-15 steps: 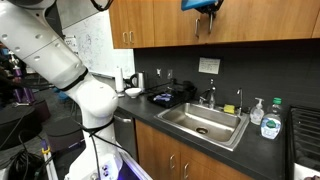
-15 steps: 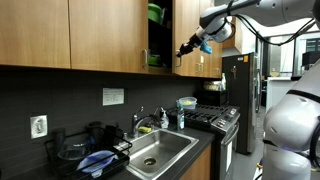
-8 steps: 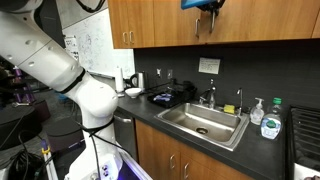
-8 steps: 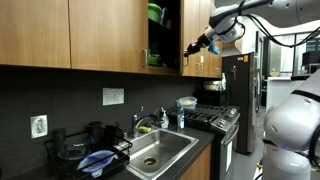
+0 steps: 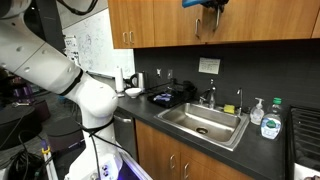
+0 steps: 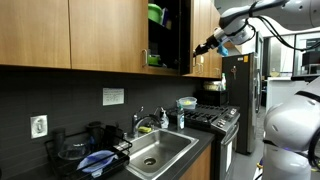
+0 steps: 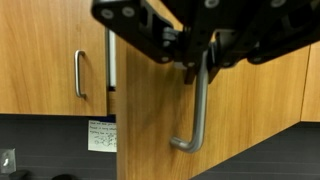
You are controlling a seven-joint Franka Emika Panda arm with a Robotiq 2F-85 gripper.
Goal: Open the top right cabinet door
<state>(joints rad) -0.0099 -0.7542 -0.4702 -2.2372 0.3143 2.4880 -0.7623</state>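
The top right cabinet door is a brown wood panel that stands swung out from the cabinet. Its slim silver bar handle hangs down the middle of the wrist view. My gripper is shut on the upper part of that handle, coming in from the top of the view. In an exterior view the gripper holds the door edge-on beside the dark open cabinet. In an exterior view only the gripper shows at the top edge.
The neighbouring wood door stays closed with its own handle. Green items sit inside the open cabinet. Below are the sink, faucet, soap bottle, stove and refrigerator.
The gripper has moved away from the cabinet with the handle in its grip. The door has swung wider open.
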